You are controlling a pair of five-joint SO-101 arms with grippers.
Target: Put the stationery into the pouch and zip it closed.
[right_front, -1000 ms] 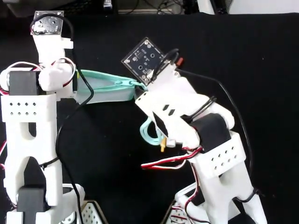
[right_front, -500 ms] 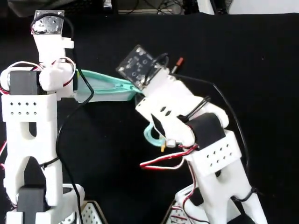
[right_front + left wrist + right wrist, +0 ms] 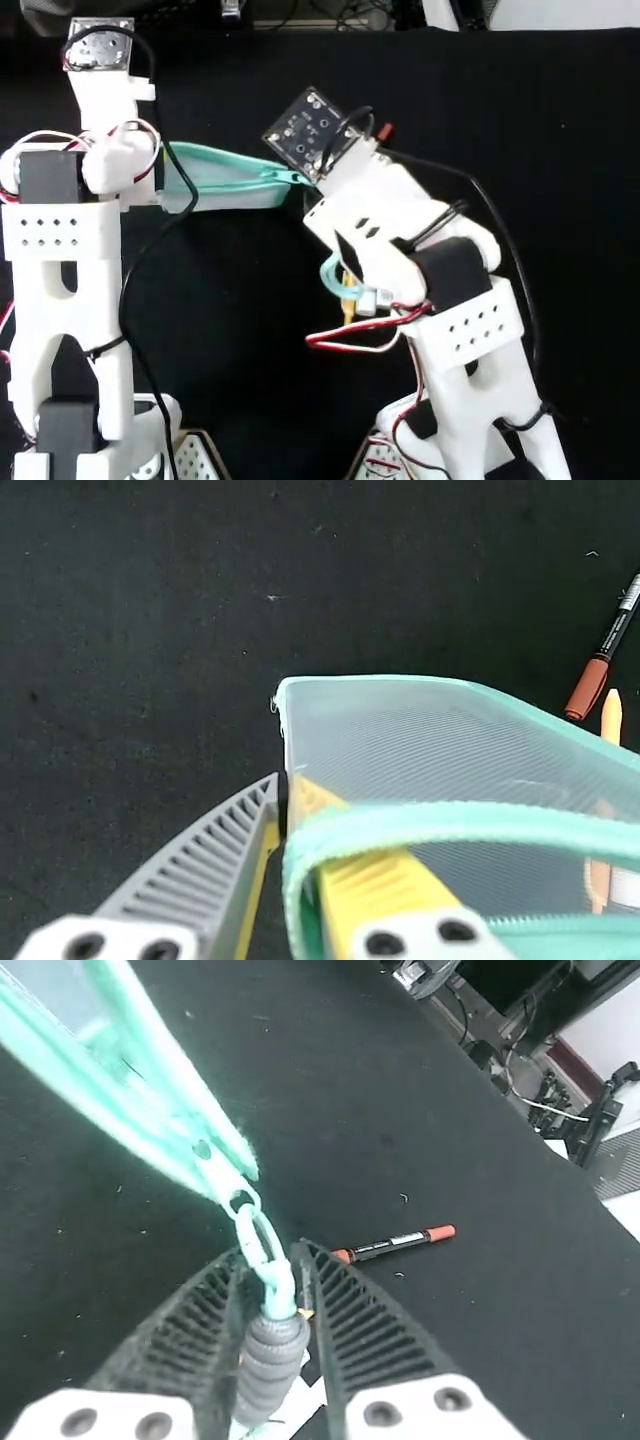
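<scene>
Gripping the near-left end of the mint-green mesh zip pouch [image 3: 235,180] is the left gripper [image 3: 288,790]: yellow finger [image 3: 350,875] inside the mouth, grey ribbed finger [image 3: 215,845] outside, the mesh wall pinched between them. The pouch sits left of middle, toward the far edge of the black cloth-covered desk [image 3: 520,120], lying lengthwise between the two arms, with its mouth gaping along the top. In the high view the left gripper [image 3: 165,185] meets the pouch at the end nearer the desk's left edge, and the right gripper [image 3: 300,190] is at the opposite end. From the right wrist, the right gripper [image 3: 270,1260] is clamped on the zip's pull, a pale mint ring link [image 3: 250,1225] running into a grey wound cord [image 3: 270,1350] between the two ribbed fingers. The zip tape [image 3: 130,1090] runs taut from the slider away from the gripper. A slim marker pen with an orange-red cap [image 3: 384,131] lies loose on the cloth, outside the pouch, just past its right end toward the far edge; it shows beyond the right fingers [image 3: 395,1245] and beside the pouch's far side from the left wrist [image 3: 600,665]. A pale orange pointed stick [image 3: 610,715] lies next to that pen; cannot tell whether it is inside the mesh or behind it. A mint loop [image 3: 328,280] shows under the right arm's forearm.
</scene>
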